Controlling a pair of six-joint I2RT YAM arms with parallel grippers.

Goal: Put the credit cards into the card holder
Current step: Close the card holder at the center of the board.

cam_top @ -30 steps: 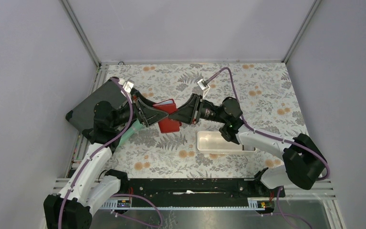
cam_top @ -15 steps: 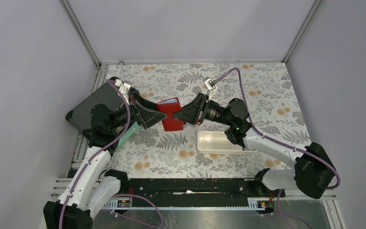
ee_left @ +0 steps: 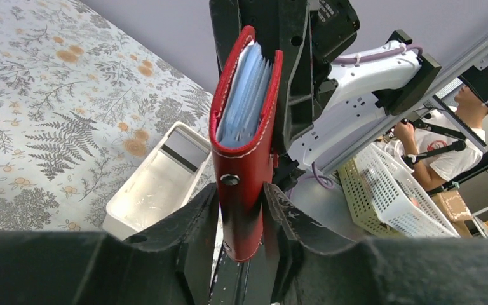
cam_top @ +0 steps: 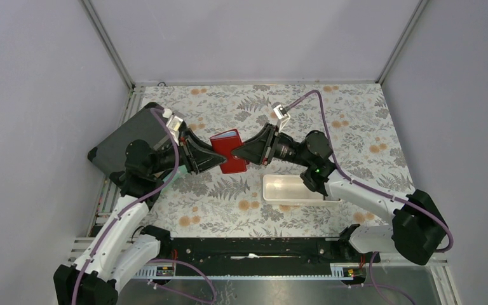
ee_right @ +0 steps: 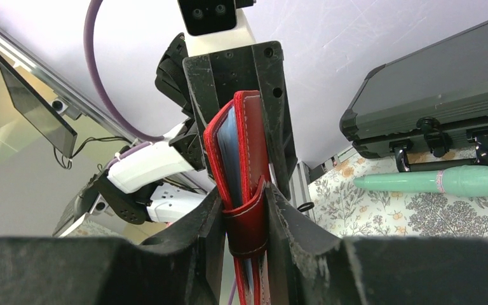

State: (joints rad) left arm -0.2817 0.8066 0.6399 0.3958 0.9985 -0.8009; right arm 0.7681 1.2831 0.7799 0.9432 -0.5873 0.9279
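Observation:
The red card holder (cam_top: 229,151) hangs above the table's middle, gripped from both sides. My left gripper (cam_top: 215,159) is shut on its folded spine end, and in the left wrist view the jaws press both faces of the card holder (ee_left: 244,159). Light blue credit cards (ee_left: 244,95) sit inside its pockets. My right gripper (cam_top: 237,152) is shut on the opposite edge, clamping the strap of the card holder (ee_right: 246,216). The cards' blue edges (ee_right: 229,143) show between the red covers. No yellow-brown card is visible.
A long white tray (cam_top: 292,189) lies right of centre, under the right forearm. A dark grey hard case (cam_top: 124,143) sits at the left edge. A mint-green handled tool (ee_right: 438,181) lies on the floral cloth in front of the case.
The left gripper was open around the card holder and has now closed on it. The card holder shifted slightly right and tilted. The right gripper kept its hold.

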